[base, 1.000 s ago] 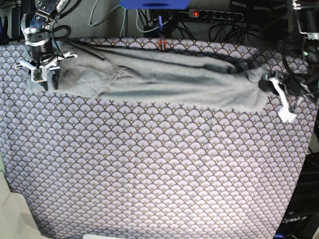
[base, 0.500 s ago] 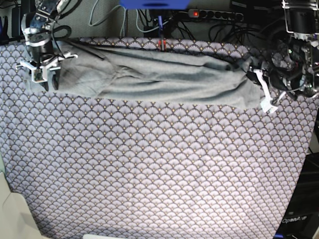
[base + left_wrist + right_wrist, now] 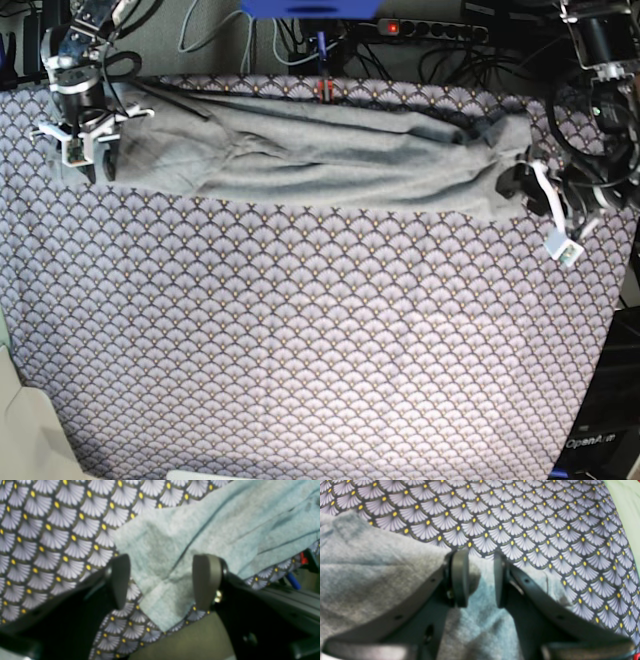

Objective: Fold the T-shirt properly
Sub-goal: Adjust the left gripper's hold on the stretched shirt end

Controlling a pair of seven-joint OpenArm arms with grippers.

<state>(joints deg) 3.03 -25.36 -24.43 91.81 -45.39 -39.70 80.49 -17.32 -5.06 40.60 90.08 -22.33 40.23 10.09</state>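
1. The T-shirt [image 3: 330,160] lies stretched in a long, rumpled band across the far part of the table [image 3: 300,350], on the fan-scale patterned cloth [image 3: 300,330] that covers it.
2. At the far left corner in the base view, the right gripper [image 3: 78,140] stands over the shirt's end. In its wrist view the fingers [image 3: 460,577] stand part-way apart with grey fabric bunched between them. I cannot tell whether they actually pinch it.
3. On the opposite side, the left gripper [image 3: 545,200] sits just off the shirt's other end, near the table's edge.
4. Its wrist view shows the fingers [image 3: 206,580] spread wide, straddling a hemmed corner of the shirt. The corner lies loose on the cloth and neither finger presses it.
5. Cables and a power strip [image 3: 430,30] sit behind the table.
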